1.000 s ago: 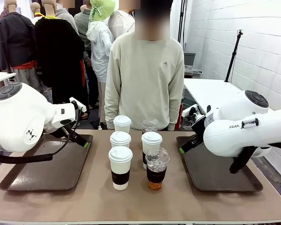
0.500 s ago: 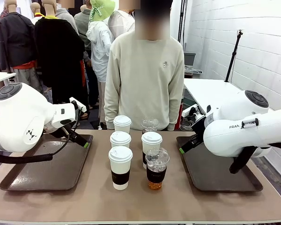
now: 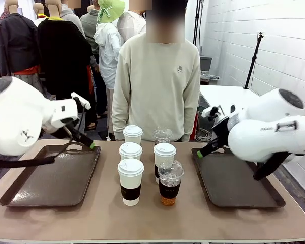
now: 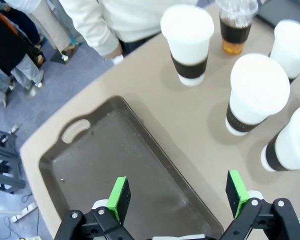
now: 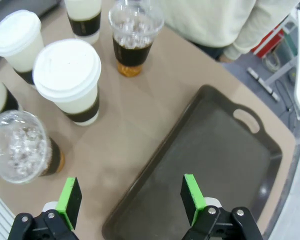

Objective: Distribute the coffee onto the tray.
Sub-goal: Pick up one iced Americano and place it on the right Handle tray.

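Both arms have risen; we see left fingers (image 3: 91, 146) and right fingers (image 3: 199, 153) spread, empty, above smooth brown plastic trays (image 3: 46, 183), flanking lidded paper and clear domed cups (image 3: 130, 181) clustered mid-surface (image 3: 152, 219)
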Controlling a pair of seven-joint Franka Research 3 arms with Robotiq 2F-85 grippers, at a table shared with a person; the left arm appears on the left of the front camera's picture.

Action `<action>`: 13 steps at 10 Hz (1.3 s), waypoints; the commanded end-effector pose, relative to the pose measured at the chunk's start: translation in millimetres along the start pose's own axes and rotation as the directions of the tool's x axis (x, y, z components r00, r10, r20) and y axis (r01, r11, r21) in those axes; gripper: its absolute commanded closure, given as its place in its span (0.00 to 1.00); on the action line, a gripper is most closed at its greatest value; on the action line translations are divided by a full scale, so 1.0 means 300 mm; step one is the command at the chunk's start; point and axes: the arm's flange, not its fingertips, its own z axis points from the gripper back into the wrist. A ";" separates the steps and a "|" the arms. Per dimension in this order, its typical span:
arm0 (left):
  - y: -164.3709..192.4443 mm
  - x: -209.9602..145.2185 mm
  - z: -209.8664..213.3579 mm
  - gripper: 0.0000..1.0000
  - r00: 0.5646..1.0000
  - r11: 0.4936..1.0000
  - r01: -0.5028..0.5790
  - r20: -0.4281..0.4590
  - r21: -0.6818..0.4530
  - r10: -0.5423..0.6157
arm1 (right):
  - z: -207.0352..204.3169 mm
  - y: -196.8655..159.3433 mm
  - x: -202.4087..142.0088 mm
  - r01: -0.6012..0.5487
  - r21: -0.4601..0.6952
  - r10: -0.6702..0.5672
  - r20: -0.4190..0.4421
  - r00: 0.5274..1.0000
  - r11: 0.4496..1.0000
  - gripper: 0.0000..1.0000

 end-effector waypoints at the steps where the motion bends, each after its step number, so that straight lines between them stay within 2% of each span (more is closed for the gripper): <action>1: 0.057 0.036 0.103 0.00 0.999 0.999 -0.019 0.043 -0.034 0.021 | 0.103 -0.061 -0.006 -0.014 0.110 0.005 0.081 0.997 0.994 0.00; 2: 0.083 0.040 0.133 0.00 0.997 0.997 -0.038 0.065 -0.065 0.043 | 0.149 -0.081 -0.012 -0.013 0.159 -0.007 0.128 0.992 0.987 0.00; 4: 0.142 0.029 0.146 0.00 0.995 0.988 -0.079 0.048 -0.135 0.086 | 0.193 -0.129 -0.033 0.015 0.216 -0.050 0.157 0.986 0.976 0.00; 8: 0.223 -0.050 0.082 0.00 0.985 0.953 -0.131 0.071 -0.272 0.155 | 0.150 -0.205 -0.097 0.080 0.361 -0.150 0.170 0.974 0.929 0.00; 13: 0.258 -0.112 0.024 0.00 0.965 0.931 -0.208 0.093 -0.300 0.245 | 0.111 -0.251 -0.149 0.117 0.437 -0.218 0.188 0.958 0.892 0.00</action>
